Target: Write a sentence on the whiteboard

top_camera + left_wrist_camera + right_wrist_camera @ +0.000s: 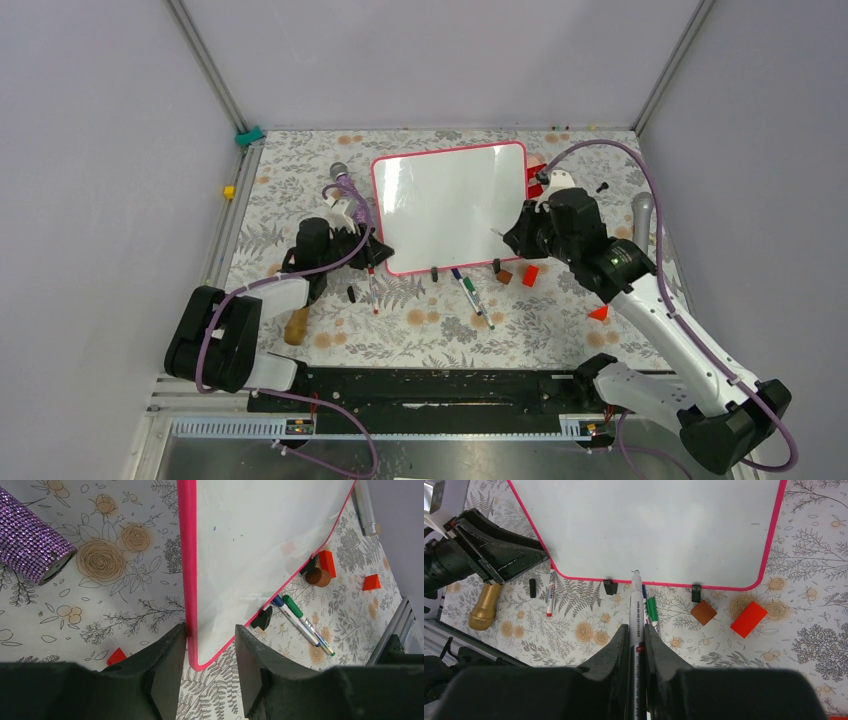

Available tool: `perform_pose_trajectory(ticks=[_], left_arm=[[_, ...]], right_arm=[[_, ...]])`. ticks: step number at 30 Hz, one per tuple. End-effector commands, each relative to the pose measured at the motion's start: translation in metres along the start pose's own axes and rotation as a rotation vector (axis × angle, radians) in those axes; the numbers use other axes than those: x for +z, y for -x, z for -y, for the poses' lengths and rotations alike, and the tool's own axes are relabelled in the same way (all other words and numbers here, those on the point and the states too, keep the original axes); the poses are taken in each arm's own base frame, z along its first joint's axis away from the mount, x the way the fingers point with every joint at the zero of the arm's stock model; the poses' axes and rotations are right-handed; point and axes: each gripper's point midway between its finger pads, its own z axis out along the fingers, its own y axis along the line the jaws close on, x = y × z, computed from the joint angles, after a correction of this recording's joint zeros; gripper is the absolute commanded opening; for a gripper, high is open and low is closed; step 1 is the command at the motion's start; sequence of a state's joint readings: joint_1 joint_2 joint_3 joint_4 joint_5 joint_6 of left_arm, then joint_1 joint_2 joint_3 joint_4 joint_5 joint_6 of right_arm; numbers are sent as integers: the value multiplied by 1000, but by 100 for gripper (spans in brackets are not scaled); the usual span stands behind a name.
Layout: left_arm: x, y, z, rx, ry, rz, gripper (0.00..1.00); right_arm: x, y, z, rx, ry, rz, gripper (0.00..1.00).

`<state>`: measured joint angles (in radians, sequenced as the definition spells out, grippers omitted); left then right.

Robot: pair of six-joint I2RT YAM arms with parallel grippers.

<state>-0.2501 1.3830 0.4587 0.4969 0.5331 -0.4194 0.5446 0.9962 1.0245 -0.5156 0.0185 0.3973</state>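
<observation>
At the middle of the overhead view the whiteboard (450,205) lies flat on the flowered desk (420,335). Its long axis runs left to right, tilted a little so the right end sits higher in the frame. Its face shows plain glossy white inside the pink rim.

The left claw (210,628) stands partly open astride the board's lower-left corner. One finger is outside the pink rim and touching it, the other is at the board's lower edge. Whether it presses on the board I cannot tell.

The right claw (636,629) is clamped on a white pen (636,597). The pen's long axis runs straight up the wrist frame, and its tip is over the board's white face, inside the near rim.

Three more pens lie on the desk. A red pen (550,594) is near the left claw. A green pen (651,609) and a blue pen (279,602) lie side by side below the board's lower edge.

Two small black pieces (610,586) sit against that edge and a third lies beside the red pen. One brown block (703,612) and one red block (749,619) rest near the lower right corner.
</observation>
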Motion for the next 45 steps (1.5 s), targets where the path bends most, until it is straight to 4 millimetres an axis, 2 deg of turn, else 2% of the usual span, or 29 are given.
perform_pose_trajectory(ticks=[1,5,13,18,24,29,34,38,45], left_arm=[[3,12,3,46,-21,26,39],[3,14,1,49,-4,24,37],[5,18,1,56,-4,18,31],[4,18,-1,60,14,14,30],[3,18,-3,61,29,11,22],[3,18,-3,62,26,10,18],[4,17,-3,62,23,5,9],[6,17,-2,58,14,-3,8],[5,16,-2,58,17,-4,7]], right_arm=[[0,16,-7,-3,10,35,0],[6,19,-15,13,31,19,0],[19,34,-52,8,100,10,0],[31,52,-76,-51,68,34,0],[43,77,-88,-87,-84,80,0],[50,83,-110,-76,-76,94,0],[52,97,-106,-66,-186,194,0],[62,95,-131,-148,-75,159,0],[82,96,-155,-208,9,141,0]])
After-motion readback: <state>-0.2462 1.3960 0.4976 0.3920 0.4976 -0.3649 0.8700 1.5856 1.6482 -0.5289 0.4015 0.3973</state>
